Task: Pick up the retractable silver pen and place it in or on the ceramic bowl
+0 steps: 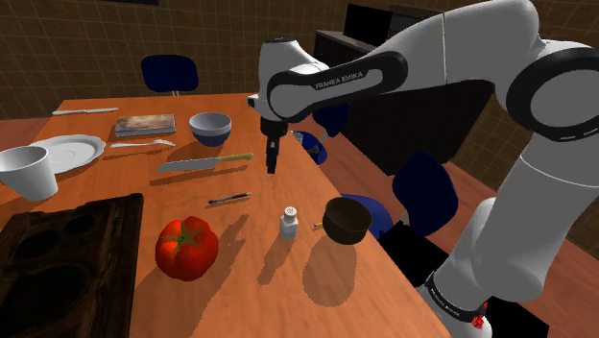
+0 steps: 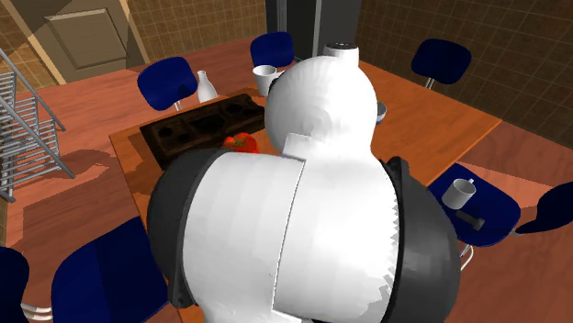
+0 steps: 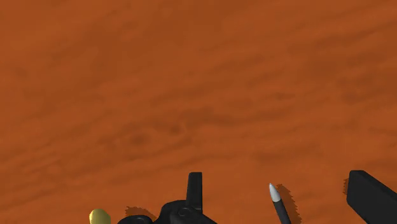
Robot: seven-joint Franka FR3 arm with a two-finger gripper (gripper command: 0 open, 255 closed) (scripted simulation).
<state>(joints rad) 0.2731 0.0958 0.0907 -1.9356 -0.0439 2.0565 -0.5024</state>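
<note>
The pen (image 1: 229, 199) is slim and dark with a silver tip, and lies flat on the wooden table (image 1: 240, 288) between the green-handled knife (image 1: 204, 163) and the tomato (image 1: 187, 247). My black gripper (image 1: 272, 165) hangs above the table, beyond the pen and toward the shoulder view's right, pointing down. In the wrist view the pen's silver tip (image 3: 274, 193) shows between my open fingers (image 3: 194, 189), and my gripper (image 3: 283, 200) holds nothing. A pale blue-grey bowl (image 1: 210, 126) stands farther back on the table. A dark bowl (image 1: 346, 219) sits near the table's right edge.
A small white shaker (image 1: 290, 222) stands beside the dark bowl. A dark tray (image 1: 62, 259) lies at the near left, with a white cup (image 1: 29, 171), plate (image 1: 67, 150) and book (image 1: 145, 125) behind it. Blue chairs (image 2: 174, 83) surround the table; one carries a mug (image 2: 458, 192).
</note>
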